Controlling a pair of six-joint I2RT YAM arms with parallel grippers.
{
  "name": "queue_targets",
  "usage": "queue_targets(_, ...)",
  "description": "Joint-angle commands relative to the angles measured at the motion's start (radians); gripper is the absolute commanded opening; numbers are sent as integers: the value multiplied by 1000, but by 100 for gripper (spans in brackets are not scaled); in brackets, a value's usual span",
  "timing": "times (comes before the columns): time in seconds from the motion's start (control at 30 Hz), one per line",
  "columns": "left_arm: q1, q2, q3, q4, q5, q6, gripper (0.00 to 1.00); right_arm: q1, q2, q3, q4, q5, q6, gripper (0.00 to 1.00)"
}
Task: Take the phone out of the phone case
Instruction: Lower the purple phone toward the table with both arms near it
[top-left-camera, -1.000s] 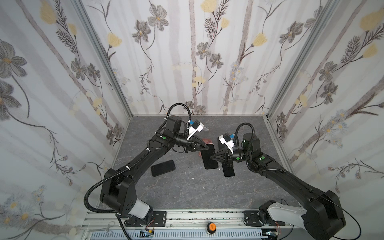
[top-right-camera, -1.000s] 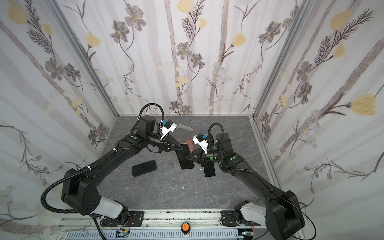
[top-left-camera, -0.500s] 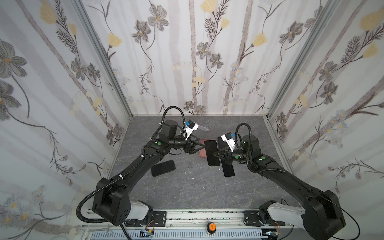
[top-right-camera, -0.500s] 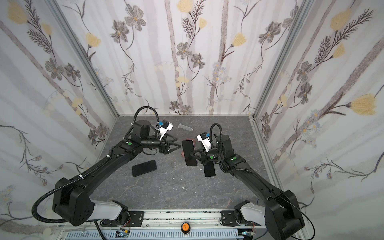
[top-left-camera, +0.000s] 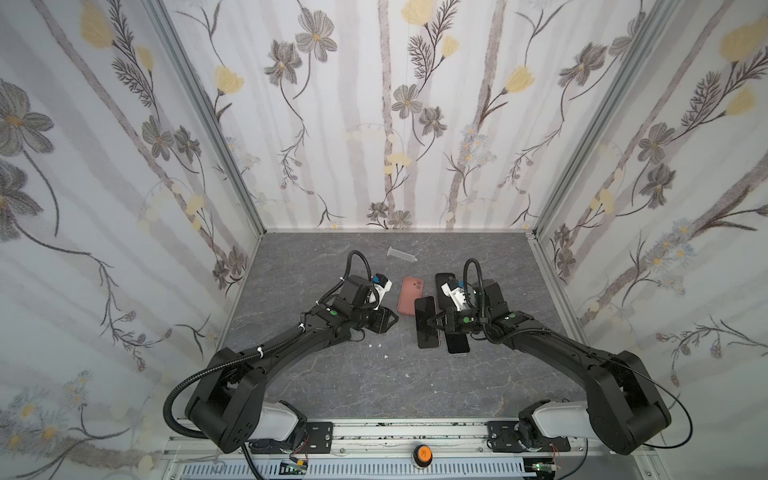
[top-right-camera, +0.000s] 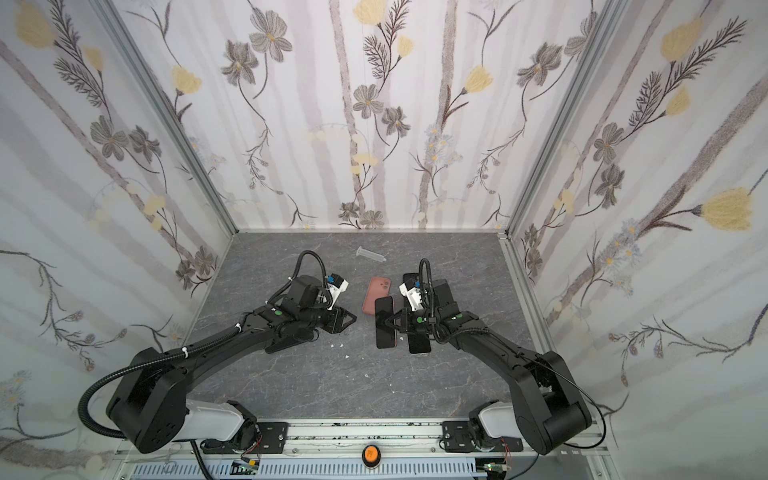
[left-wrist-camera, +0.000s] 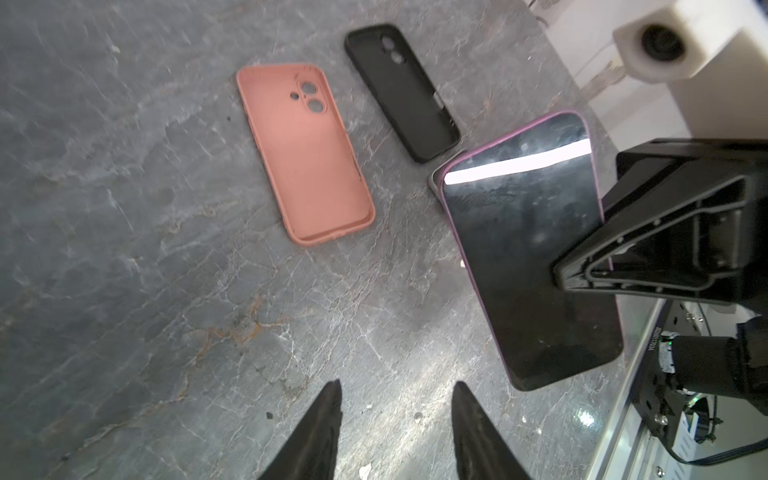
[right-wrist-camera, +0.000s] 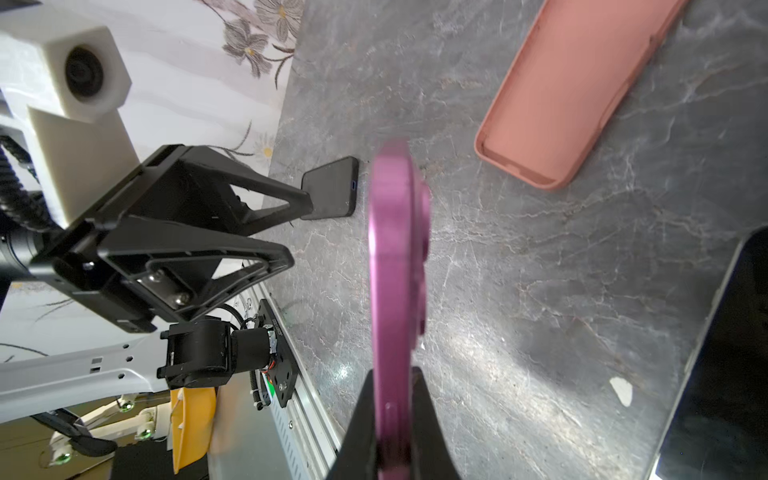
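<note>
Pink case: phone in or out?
Out. The pink case lies empty, inner face and camera cutouts showing; right gripper holds the purple phone.

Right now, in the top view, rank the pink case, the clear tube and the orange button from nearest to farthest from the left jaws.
1. The pink case, lying flat just past the open jaws of the left gripper, toward the middle.
2. The clear tube, farther back, near the rear wall.
3. The orange button, on the front rail, plainly farthest.

The phone (left-wrist-camera: 528, 257) I hold is glossy-screened; the pink case (left-wrist-camera: 305, 153) looks matt, the tabletop (left-wrist-camera: 124, 249) smooth veined stone.
</note>
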Motion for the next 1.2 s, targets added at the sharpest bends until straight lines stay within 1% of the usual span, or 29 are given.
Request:
queue_targets(0.0, -21, 45, -2, 28, -73, -68, 40, 2, 32, 8, -4, -41, 47, 0)
queue_targets(0.13, -41, 101, 13, 47, -109, -93, 35, 8, 57, 7, 16, -46, 98, 0)
queue_targets(0.17, -43, 112, 16, 54, -117, -98, 34, 9, 95, 9, 20, -46, 109, 0)
queue_targets(0.27, -50, 154, 25, 74, -117, -105, 31, 14, 127, 7, 49, -52, 142, 0)
queue_targets(0.53, -77, 250, 53, 102, -121, -124, 29, 23, 213, 15, 127, -82, 190, 0)
queue_targets(0.9, -89, 341, 97, 103, -106, -130, 21, 23, 278, 41, 129, -83, 179, 0)
queue_targets(1.17, -100, 381, 120, 103, -85, -127, 17, 24, 306, 45, 130, -78, 171, 1)
